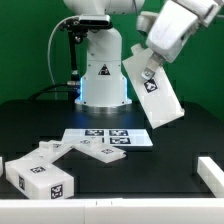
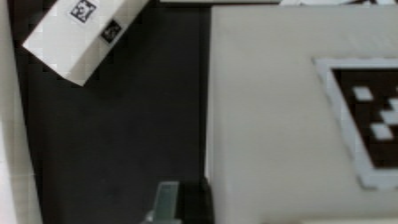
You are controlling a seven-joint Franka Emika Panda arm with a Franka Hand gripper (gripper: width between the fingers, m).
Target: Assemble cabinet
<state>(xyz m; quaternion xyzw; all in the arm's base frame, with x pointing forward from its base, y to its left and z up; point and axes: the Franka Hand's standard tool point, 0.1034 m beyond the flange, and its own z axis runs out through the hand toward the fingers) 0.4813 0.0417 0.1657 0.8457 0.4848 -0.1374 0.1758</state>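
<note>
My gripper (image 1: 150, 64) is shut on a long white cabinet panel (image 1: 156, 92) with a square tag and holds it tilted in the air, above the table's back right. In the wrist view the held panel (image 2: 267, 110) fills about the right half of the picture. One finger (image 2: 169, 203) shows beside its edge and the other is hidden behind it. A white boxy cabinet piece (image 1: 40, 176) with tags lies at the front left. A smaller tagged piece (image 1: 100, 152) lies against the marker board's front edge. Another tagged white piece (image 2: 80, 35) shows on the table in the wrist view.
The marker board (image 1: 125, 135) lies flat in the middle of the black table. A white part (image 1: 209, 171) sits at the exterior view's right edge, and another (image 1: 3, 164) at its left edge. The robot base (image 1: 102, 75) stands at the back. A white strip (image 2: 9, 130) borders the wrist view.
</note>
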